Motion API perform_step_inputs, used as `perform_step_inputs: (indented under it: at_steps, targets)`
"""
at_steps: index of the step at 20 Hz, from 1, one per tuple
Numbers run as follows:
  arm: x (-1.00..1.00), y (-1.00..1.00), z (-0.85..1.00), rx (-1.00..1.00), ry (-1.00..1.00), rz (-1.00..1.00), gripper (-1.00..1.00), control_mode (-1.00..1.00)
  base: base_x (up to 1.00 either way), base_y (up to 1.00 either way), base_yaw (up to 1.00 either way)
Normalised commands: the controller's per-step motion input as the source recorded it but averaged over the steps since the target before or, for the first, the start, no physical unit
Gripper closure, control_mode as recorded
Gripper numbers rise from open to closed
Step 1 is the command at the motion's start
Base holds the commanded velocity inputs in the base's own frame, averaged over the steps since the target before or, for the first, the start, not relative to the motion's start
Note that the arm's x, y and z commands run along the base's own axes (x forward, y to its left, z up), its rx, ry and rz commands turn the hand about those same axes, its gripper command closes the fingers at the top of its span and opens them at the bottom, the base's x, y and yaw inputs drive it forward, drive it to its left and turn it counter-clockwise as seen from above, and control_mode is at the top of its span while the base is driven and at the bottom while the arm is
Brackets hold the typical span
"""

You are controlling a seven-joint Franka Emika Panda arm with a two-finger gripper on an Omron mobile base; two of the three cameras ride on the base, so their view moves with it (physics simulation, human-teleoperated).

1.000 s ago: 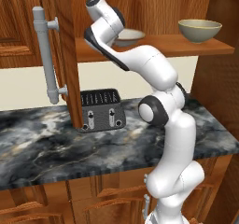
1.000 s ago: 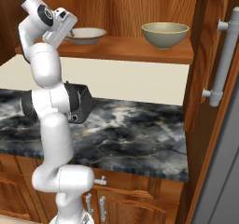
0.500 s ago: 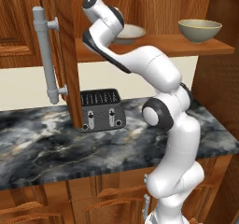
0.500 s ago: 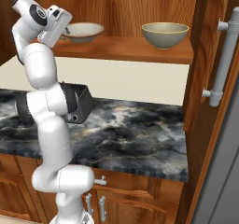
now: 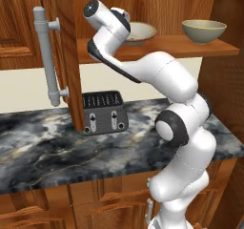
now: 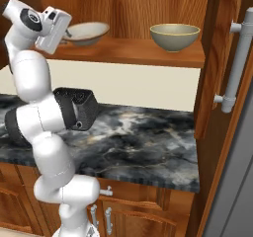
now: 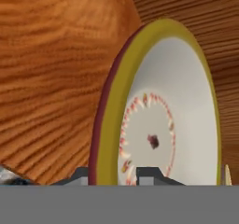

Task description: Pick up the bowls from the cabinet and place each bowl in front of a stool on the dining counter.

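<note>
The white arm reaches up into the open reddish-brown wooden wall cabinet [image 5: 143,6], with its two dark fingers [image 7: 114,174] nearly closed on the rim of a round, shallow cream-coloured ceramic bowl [image 6: 87,32]. In the hand view one finger [image 7: 80,175] sits on the bowl's outside and the other on its pale inside, with the yellowish rim standing between them. This bowl is at the left end of the cabinet's wooden shelf [image 6: 148,53], and it looks slightly tilted in the right base view. A second round ceramic bowl [image 5: 204,30], cream inside and greyish-olive outside, stands upright well apart at the right end of the same shelf. Below, a black toaster [image 5: 103,112] sits on the marbled black-and-grey stone worktop [image 5: 57,151], just beside the opened cabinet door with its long grey bar handle [image 5: 46,56].
</note>
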Motion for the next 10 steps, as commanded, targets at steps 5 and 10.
perform_step_inputs:
  at_steps: [5, 10]
  targets:
    - [-0.96, -0.59, 0.0, -0.03, 0.0, 0.02, 1.0, -1.0, 0.0, 0.0, 0.0]
    - [-1.0, -0.64, -0.05, 0.0, 0.0, 0.04, 1.0, -1.0, 0.0, 0.0, 0.0]
